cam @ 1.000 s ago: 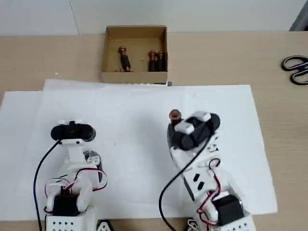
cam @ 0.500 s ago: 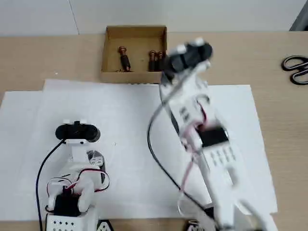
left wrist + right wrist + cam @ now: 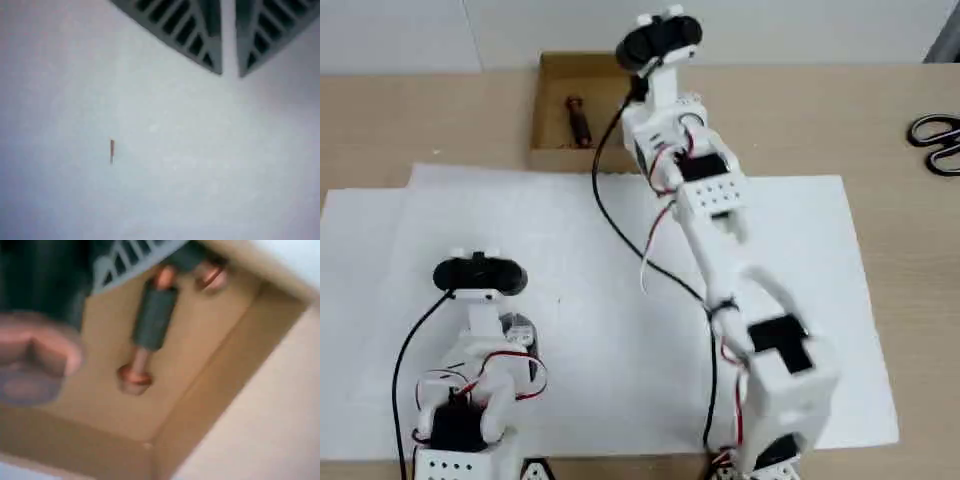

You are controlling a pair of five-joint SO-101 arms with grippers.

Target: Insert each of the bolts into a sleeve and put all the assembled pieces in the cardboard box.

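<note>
from the high view, two arms stand at the table [image 3: 420, 110], which carries two overlapping white sheets of paper [image 3: 570, 260]. the left arm [image 3: 480, 340] is folded low over the near left part of the sheets. the right arm [image 3: 705, 190] is stretched far out, its wrist above the right half of the one cardboard box [image 3: 560, 158], which sits on bare table just beyond the sheets' far edge. one assembled piece [image 3: 578, 120], a copper bolt in a dark sleeve, lies in the uncovered left part of the box; the arm hides the rest of the floor. one pair of scissors [image 3: 932, 143] lies at the table's right edge, well apart from the box. in the left wrist view, the left gripper [image 3: 229, 74] hangs over the paper with its two grey fingers [image 3: 190, 30] drawn together to a thin slit and nothing between them. one small reddish mark [image 3: 111, 150] is on the sheet below. in the right wrist view, the right gripper [image 3: 85, 290] is inside the box, closed on one carried piece [image 3: 35, 355], whose copper head is blurred close to the lens. beyond it two more lie on the box floor near a corner: one whole piece [image 3: 155, 320], dark sleeve with a copper head at its end, and a second piece [image 3: 212, 275] partly hidden behind the gripper, just beside the first.
</note>
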